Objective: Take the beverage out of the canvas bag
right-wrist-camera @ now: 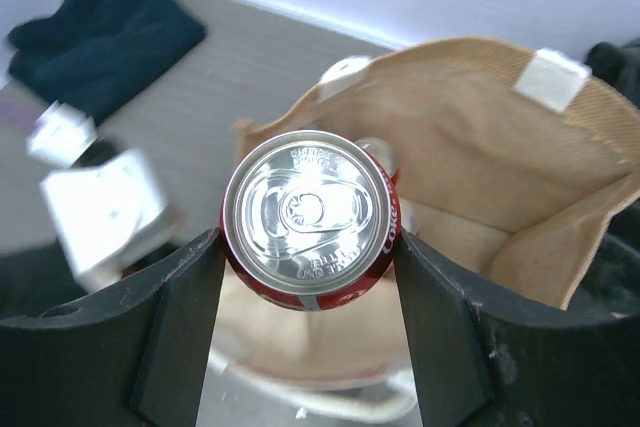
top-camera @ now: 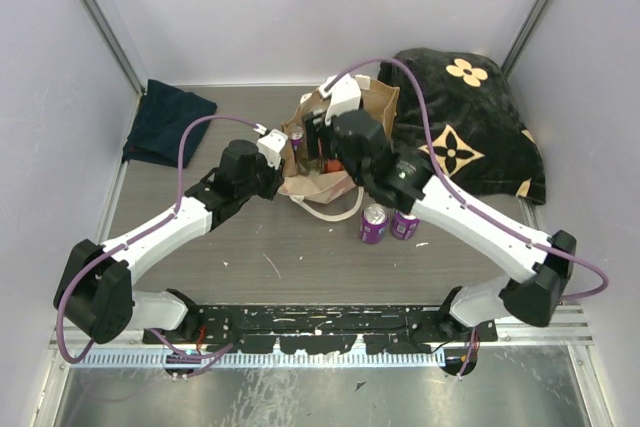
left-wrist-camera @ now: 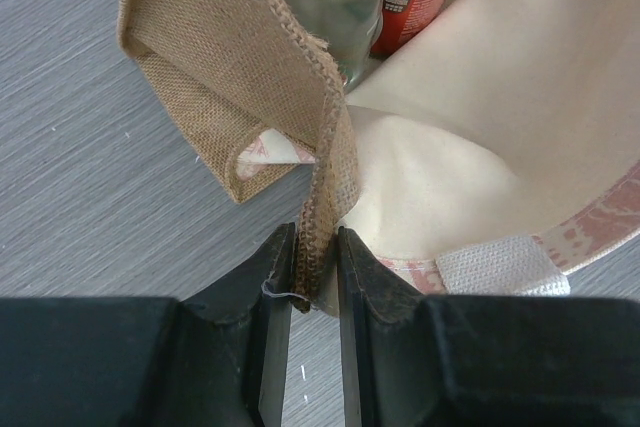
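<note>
Fingers of the right gripper (right-wrist-camera: pixel 308 272) clamp a red aluminium cola can (right-wrist-camera: pixel 308 209) by its sides at the gaping mouth of the tan-brown canvas bag (right-wrist-camera: pixel 480 147), fabric rim standing clear beyond them. The left gripper (left-wrist-camera: pixel 317 252) pinches that rim's edge tight.

The tan canvas bag (top-camera: pixel 385 107) stands open on the table (top-camera: pixel 300 247). A red cola can (right-wrist-camera: pixel 310 217) is tipped well over at its mouth, gripped by the right hand (right-wrist-camera: pixel 310 239).
</note>
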`<state>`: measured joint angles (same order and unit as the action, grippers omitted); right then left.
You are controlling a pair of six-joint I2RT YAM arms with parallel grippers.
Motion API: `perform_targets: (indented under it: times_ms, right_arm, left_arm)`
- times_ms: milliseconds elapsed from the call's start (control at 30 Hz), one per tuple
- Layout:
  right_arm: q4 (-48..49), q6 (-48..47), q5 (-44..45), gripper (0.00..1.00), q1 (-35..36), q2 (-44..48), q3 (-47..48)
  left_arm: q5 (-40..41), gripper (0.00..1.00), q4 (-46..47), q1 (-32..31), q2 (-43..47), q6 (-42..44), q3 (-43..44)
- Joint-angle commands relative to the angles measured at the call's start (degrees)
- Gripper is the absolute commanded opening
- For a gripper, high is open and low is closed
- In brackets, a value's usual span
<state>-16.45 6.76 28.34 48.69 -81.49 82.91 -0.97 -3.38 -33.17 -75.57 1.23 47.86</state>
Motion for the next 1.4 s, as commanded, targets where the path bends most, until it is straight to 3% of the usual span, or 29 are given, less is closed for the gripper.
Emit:
perform_targets:
  times_ms: [0, 233, 433, 800, 1367]
  right_arm:
    - [4.5, -3.7, 2.0, 0.01, 5.5, 8.9, -4.2]
    - [-5.3, 5.9, -1.5, 0.01, 10.5, 15.3, -13.0]
    - [-7.3, 10.9, -1.3, 0.01, 12.9, 15.7, -19.8]
    - [-0.1, 11.9, -4.4, 0.01, 13.3, 14.4, -31.8]
    - [11.9, 13.9, -1.4, 0.01, 13.2, 10.9, -38.1]
  left_arm:
    - [0.3, 0.3, -1.5, 0.0, -0.5, 0.3, -0.7]
    - [0.9, 0.3, -1.6, 0.0, -0.1, 0.3, -0.9]
    - [0.8, 0.3, -1.6, 0.0, 0.1, -0.1, -1.1]
    - [0.9, 0.3, -1.7, -0.1, -0.1, 0.1, -1.1]
    - [0.8, 0.31, -1.5, -0.4, -0.6, 0.1, -1.3]
